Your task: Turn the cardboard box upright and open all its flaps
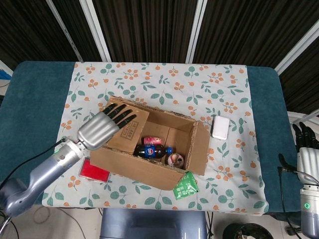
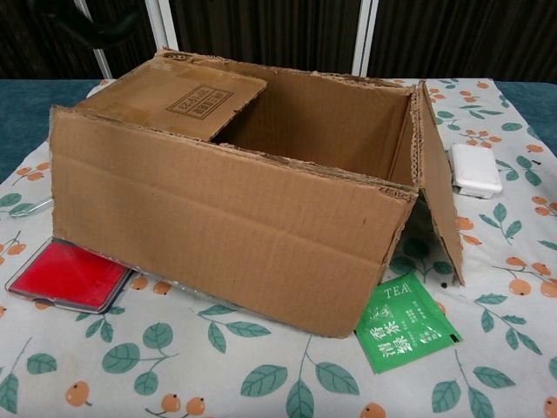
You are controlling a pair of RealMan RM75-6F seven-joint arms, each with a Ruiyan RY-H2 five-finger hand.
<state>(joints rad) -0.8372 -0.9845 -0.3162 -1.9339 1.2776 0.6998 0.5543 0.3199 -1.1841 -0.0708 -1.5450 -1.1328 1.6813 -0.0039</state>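
Note:
The cardboard box (image 1: 149, 167) (image 2: 226, 218) stands upright in the middle of the table, its top facing up. Its left flap (image 1: 125, 128) (image 2: 187, 96) lies folded inward over the opening. The right flap (image 1: 202, 148) (image 2: 439, 183) hangs outward and down. My left hand (image 1: 103, 128) is over the left flap with its fingers spread and nothing in it; whether it touches the flap I cannot tell. At the table's right edge my right hand (image 1: 305, 150) is also empty, fingers apart and well away from the box.
Inside the box lie a cola bottle (image 1: 152, 151), a pink can (image 1: 153, 140) and a small round item (image 1: 174, 159). A red case (image 1: 93, 171) (image 2: 65, 274), a green tea packet (image 1: 186, 185) (image 2: 405, 324) and a white box (image 1: 221, 127) (image 2: 474, 170) lie around the box.

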